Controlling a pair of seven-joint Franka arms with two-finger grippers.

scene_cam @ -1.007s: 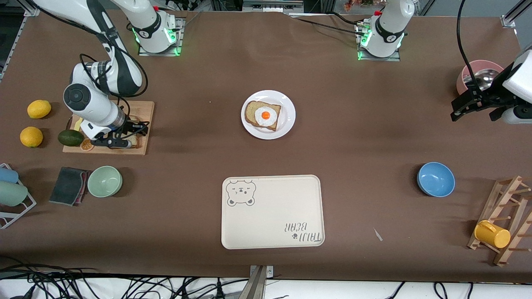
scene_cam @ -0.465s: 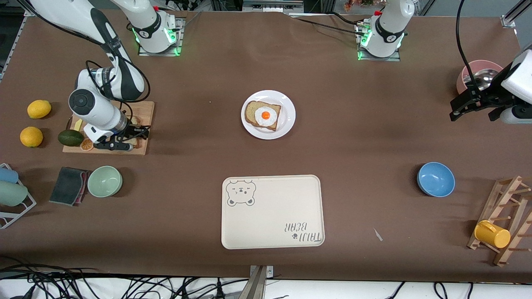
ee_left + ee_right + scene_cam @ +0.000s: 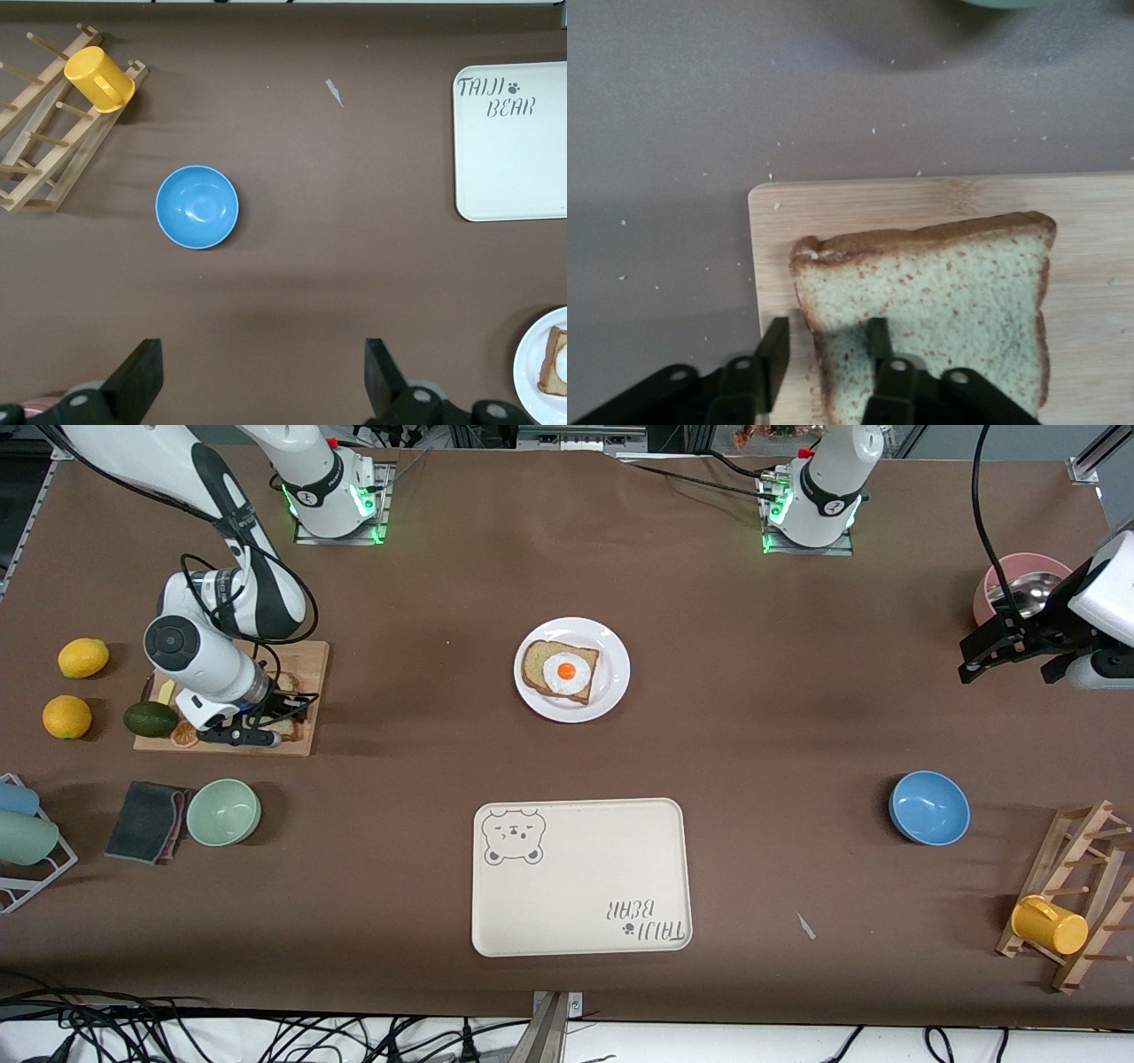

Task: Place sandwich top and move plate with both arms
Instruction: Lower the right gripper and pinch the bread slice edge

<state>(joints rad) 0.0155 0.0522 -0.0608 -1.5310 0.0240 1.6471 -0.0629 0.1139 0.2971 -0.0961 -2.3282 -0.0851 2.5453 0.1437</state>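
- Your right gripper (image 3: 826,359) has its fingers (image 3: 879,347) narrowed around the sandwich top's (image 3: 948,301) crust edge, one above the crumb, one outside; whether they pinch yet, you cannot tell.
- Squeeze gently, then lift level off the cutting board (image 3: 306,660).
- Carry it over the plate (image 3: 611,682) and egg slice (image 3: 560,671).
- Your left gripper (image 3: 257,385) waits spread wide, above bare table near the blue bowl (image 3: 197,206).

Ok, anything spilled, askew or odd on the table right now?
Only small things: pale crumbs are scattered on the table beside the cutting board, near the plain bread slice, and a small pale scrap lies between the cream tray and the mug rack.
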